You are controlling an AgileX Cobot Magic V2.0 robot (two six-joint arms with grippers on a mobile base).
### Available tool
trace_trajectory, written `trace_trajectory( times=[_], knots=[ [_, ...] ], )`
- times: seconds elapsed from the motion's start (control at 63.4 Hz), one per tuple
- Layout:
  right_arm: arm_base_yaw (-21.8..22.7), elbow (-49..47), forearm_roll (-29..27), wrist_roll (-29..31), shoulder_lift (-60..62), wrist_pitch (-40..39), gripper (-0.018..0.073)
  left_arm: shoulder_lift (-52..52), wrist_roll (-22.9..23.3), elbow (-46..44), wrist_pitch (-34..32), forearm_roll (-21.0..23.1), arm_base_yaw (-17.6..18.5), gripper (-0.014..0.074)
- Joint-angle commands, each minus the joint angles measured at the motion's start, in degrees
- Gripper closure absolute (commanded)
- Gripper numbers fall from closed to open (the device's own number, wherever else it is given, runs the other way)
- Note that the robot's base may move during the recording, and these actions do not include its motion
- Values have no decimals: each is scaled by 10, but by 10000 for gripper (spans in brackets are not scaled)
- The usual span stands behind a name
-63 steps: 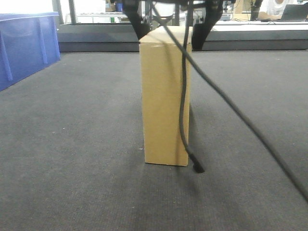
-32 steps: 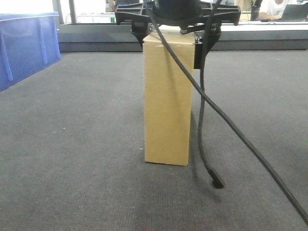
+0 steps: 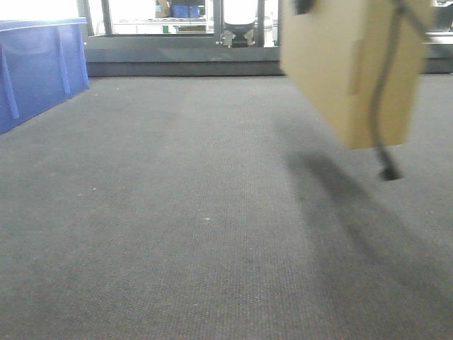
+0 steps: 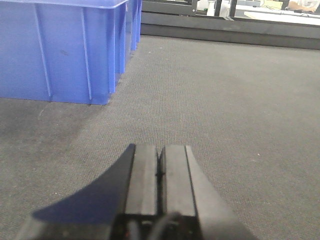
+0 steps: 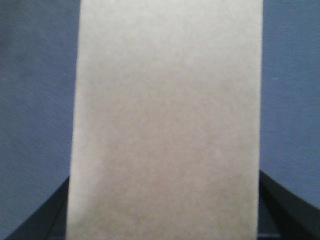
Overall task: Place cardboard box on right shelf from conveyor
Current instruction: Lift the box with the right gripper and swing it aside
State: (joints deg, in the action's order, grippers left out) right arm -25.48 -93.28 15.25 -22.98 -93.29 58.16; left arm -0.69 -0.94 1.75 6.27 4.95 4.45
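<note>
The cardboard box [image 3: 350, 64] hangs tilted, clear above the conveyor [image 3: 177, 212] and well right of the blue bin [image 3: 35, 67], with open belt between. The right pincer [image 5: 163, 185] pinches its two sides. The left pincer [image 4: 160, 170] is pressed together, low over the belt near the bin.

OBSTACLE: blue bin [image 3: 39, 67] stood on the conveyor [image 3: 177, 234] | FREE: belt lay open right of bin, back to the dark ledge [image 3: 177, 68] | OBSTACLE: well right of bin, cardboard box [image 3: 350, 67] hung above belt, black cable [image 3: 386, 168] dangling below it
</note>
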Motion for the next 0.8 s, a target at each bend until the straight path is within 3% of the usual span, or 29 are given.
trace_trajectory(
  times=[0.0, 0.079, 0.316, 0.568, 0.789],
  knots=[
    [32, 27, -16, 68, 66, -39, 364, -7, 3, -2, -47, 3, 2, 715],
    [63, 88, -32, 97, 110, -66, 364, -7, 3, -2, -47, 3, 2, 715],
    [131, 286, -33, 99, 270, -168, 364, -7, 3, -2, -47, 3, 2, 715],
    [139, 462, -39, 99, 451, -231, 364, -7, 3, -2, -47, 3, 2, 715],
    [139, 537, -39, 98, 620, -236, 364, -7, 3, -2, -47, 3, 2, 715]
  ],
)
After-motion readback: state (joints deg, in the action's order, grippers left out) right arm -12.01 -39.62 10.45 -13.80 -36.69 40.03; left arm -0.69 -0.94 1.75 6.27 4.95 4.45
